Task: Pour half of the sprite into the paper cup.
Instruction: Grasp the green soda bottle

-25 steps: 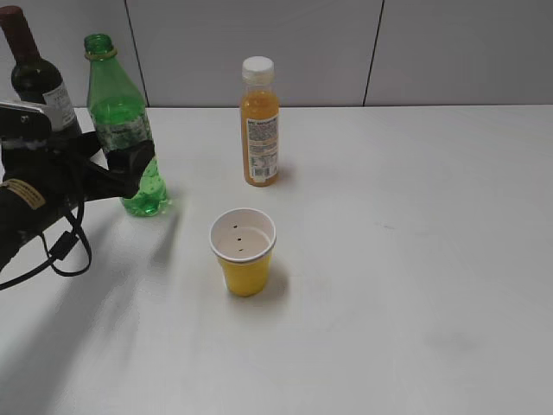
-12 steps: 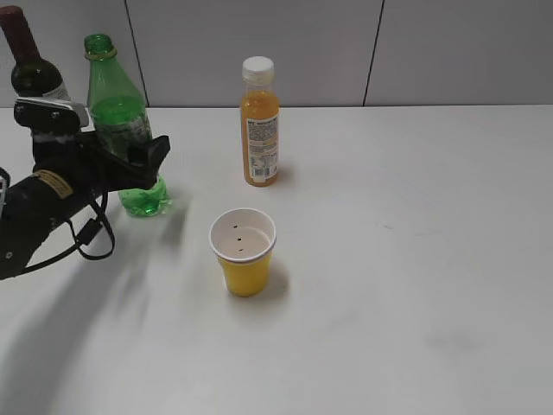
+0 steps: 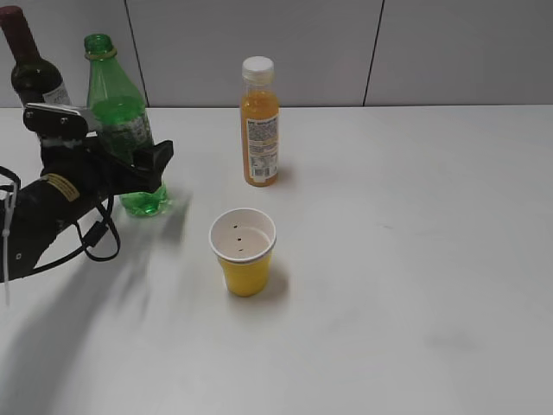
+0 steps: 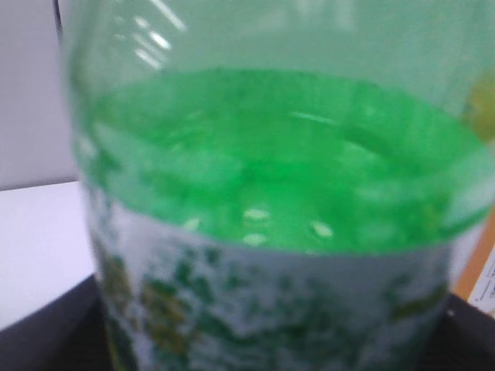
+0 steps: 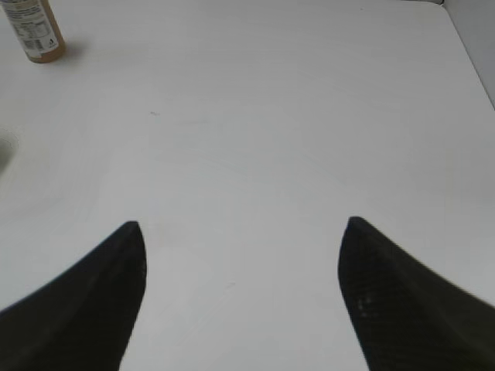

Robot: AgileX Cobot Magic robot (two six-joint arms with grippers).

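Observation:
The sprite (image 3: 115, 97) stands upright at the table's back left, uncapped and about two thirds full. My left gripper (image 3: 140, 161) is at its label band, one finger (image 3: 159, 156) in front of the bottle and the other hidden behind it. In the left wrist view the sprite (image 4: 263, 154) fills the frame, with dark fingers (image 4: 46, 340) only in the bottom corners, spread wide. The paper cup (image 3: 244, 251) stands upright and empty in the middle of the table, to the right of the bottle. My right gripper (image 5: 241, 232) is open and empty above bare table.
A dark wine bottle (image 3: 30, 73) stands close behind and left of the sprite. An orange juice bottle (image 3: 260, 121) with a white cap stands behind the cup and also shows in the right wrist view (image 5: 32, 29). A grey panelled wall runs behind the table.
My left arm has moved slightly right, keeping the gripper at the height of the bottle's label band. The bottle and cup have not moved.

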